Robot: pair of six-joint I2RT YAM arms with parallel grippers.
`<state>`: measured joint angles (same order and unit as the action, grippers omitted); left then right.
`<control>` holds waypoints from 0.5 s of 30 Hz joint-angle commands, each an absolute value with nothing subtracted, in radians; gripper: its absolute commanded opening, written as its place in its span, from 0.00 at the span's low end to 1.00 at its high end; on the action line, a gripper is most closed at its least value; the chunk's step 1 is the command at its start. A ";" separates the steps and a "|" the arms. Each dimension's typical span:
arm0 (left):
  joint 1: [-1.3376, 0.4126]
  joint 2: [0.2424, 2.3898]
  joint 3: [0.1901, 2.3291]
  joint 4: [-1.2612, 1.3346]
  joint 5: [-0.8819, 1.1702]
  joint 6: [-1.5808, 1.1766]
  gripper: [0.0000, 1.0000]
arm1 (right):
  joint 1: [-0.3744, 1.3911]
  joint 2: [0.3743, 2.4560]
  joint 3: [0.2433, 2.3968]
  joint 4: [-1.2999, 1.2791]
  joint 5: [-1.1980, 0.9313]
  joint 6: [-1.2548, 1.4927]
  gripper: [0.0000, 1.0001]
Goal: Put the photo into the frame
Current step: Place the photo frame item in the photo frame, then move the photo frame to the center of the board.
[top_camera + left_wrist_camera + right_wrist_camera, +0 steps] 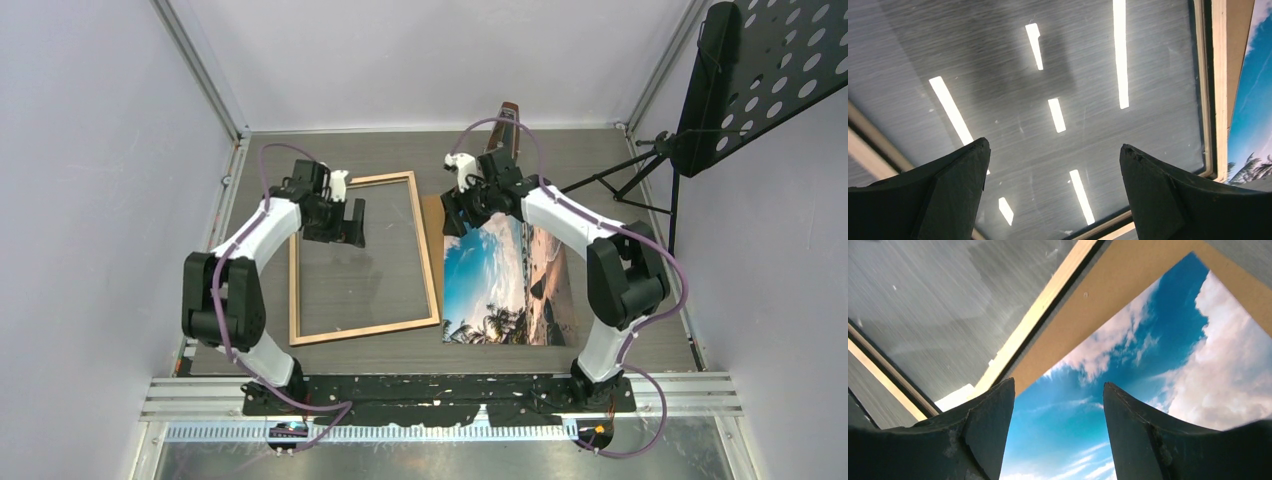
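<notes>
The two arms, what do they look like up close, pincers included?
The left arm and right arm share white shells between chunky black joints, with a purple cable looping along each. The left pincer and right pincer each end in two dark, wedge-shaped fingers.

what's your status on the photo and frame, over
Left gripper fingers open over the frame pane, empty. Right gripper fingers open above the photo, not gripping. Photo face up on hardboard backing, beside frame. Nothing blocking.
</notes>
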<state>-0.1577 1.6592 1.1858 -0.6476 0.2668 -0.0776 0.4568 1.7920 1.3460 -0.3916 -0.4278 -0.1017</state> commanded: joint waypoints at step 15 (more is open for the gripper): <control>-0.155 1.295 1.017 -0.674 0.060 0.151 1.00 | 0.699 1.657 1.061 -0.373 -0.215 -0.384 0.69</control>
